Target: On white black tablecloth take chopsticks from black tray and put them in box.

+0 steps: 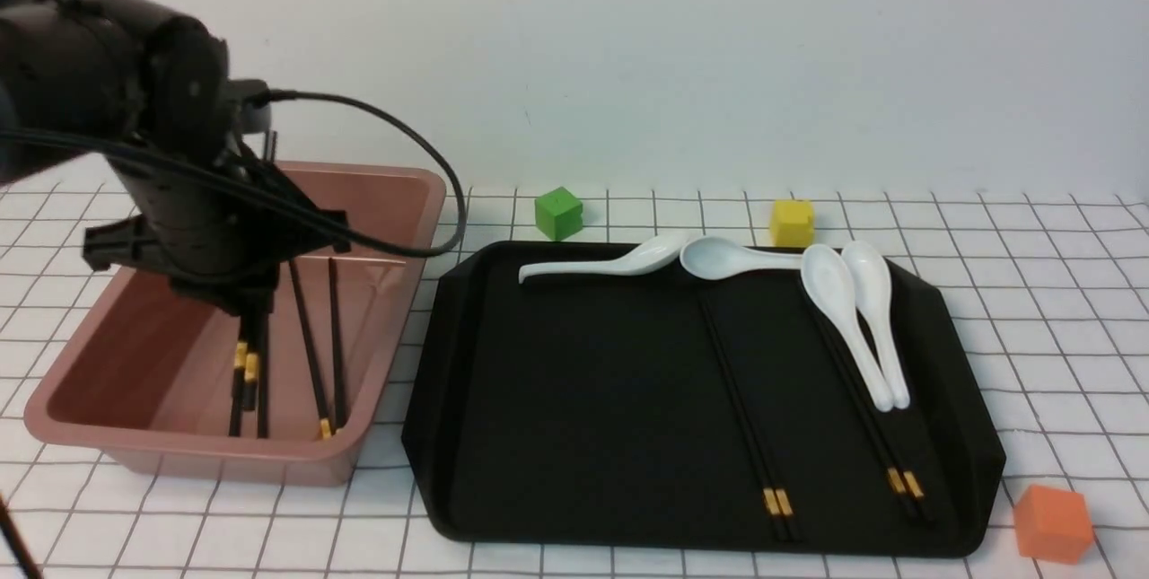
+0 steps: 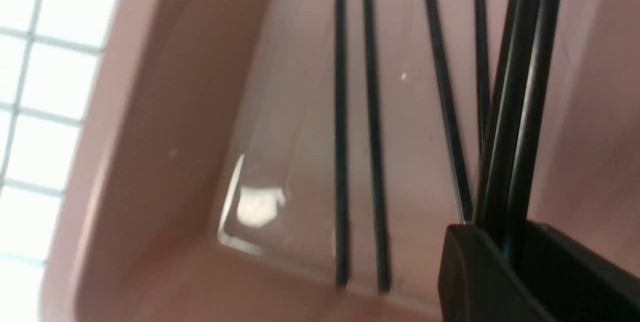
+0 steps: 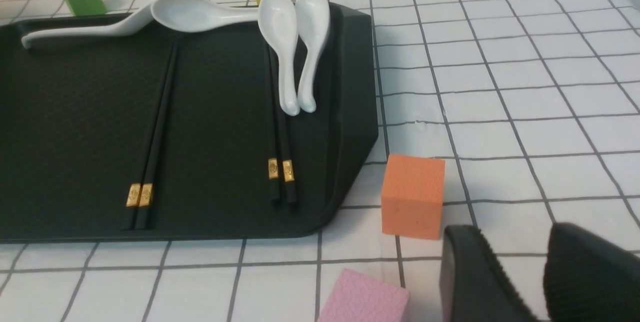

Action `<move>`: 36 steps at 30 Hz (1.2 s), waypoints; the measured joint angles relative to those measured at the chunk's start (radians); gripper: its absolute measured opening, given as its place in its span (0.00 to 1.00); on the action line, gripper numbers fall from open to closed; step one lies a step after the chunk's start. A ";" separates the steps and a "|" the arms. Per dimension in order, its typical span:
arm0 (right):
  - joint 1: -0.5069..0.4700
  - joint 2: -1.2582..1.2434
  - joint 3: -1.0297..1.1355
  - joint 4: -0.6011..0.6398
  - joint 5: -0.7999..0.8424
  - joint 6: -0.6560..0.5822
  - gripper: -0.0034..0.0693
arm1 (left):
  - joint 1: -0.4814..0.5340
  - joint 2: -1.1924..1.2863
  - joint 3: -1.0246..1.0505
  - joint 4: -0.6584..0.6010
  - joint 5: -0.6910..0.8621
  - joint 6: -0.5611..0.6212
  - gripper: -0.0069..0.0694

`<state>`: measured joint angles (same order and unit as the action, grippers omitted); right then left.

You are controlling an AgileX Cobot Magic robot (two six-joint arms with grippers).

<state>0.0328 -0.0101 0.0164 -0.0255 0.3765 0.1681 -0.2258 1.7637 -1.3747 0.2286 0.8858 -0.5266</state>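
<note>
My left gripper (image 1: 247, 310) hangs inside the pink-brown box (image 1: 395, 179) and is shut on a pair of black chopsticks (image 1: 244, 381) with gold bands. In the left wrist view the pair (image 2: 517, 137) runs out from between the closed jaws of the gripper (image 2: 505, 242). Other chopsticks (image 1: 334, 346) lie on the box floor, also in the left wrist view (image 2: 341, 162). Two pairs of chopsticks (image 1: 745, 408) (image 1: 862, 417) lie on the black tray (image 1: 583, 399). My right gripper (image 3: 515, 262) is open and empty over the tablecloth (image 3: 525, 87), right of the tray (image 3: 75, 112).
Several white spoons (image 1: 844, 310) lie along the tray's far edge, two over the right pair of chopsticks. A green cube (image 1: 558, 212) and a yellow cube (image 1: 792, 222) stand behind the tray. An orange cube (image 3: 412, 194) and a pink cube (image 3: 365, 297) sit near my right gripper.
</note>
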 joint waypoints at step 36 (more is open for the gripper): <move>0.000 0.000 0.000 0.000 0.000 0.000 0.38 | -0.021 -1.378 0.978 -0.281 -0.413 0.165 0.07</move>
<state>0.0328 -0.0101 0.0164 -0.0255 0.3765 0.1681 -0.2471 0.3858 -0.3968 -0.0523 0.4730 -0.3620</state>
